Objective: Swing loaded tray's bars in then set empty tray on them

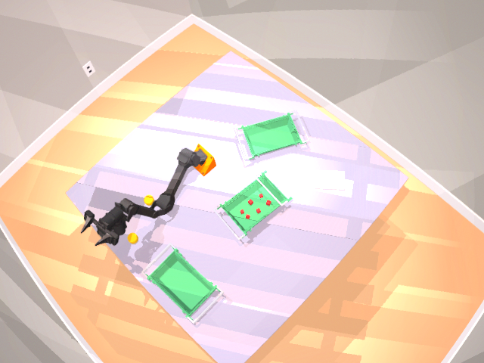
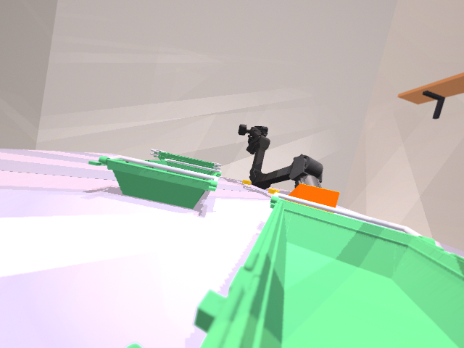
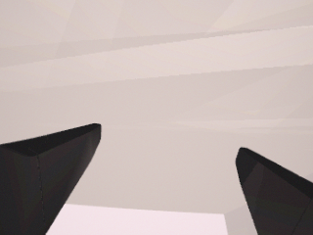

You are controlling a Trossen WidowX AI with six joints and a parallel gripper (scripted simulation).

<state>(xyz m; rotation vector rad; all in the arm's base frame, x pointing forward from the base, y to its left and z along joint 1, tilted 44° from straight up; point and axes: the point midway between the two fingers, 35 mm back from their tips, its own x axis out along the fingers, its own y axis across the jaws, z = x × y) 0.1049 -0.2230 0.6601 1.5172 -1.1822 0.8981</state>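
Pale walls [image 1: 390,85] [image 2: 187,75] [image 3: 147,98] are seen around the striped table [image 1: 296,249] [image 2: 93,243]. Red blocks [image 1: 258,211] are held in the middle tray [image 1: 236,223] [image 2: 161,187], crossed by one bar [image 1: 270,190]. Nothing is gripped by the spread gripper [image 1: 88,237] [image 3: 168,137].

The arm [image 1: 178,179] [image 2: 275,175] was bent at its joints; the gripper [image 1: 88,237] [image 3: 169,143] stood wide open, holding nothing.

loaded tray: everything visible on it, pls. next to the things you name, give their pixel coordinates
The loaded tray [image 1: 228,202] [image 2: 157,187] is green, plastic-looking, rectangular, with sloped walls. It stands upright on the table [image 1: 312,242] [image 2: 130,239], between two similar trays in the top view. Six small red blocks lie scattered inside. One white bar crosses its top near one end; the other lies outside the opposite end. The gripper is away from it.
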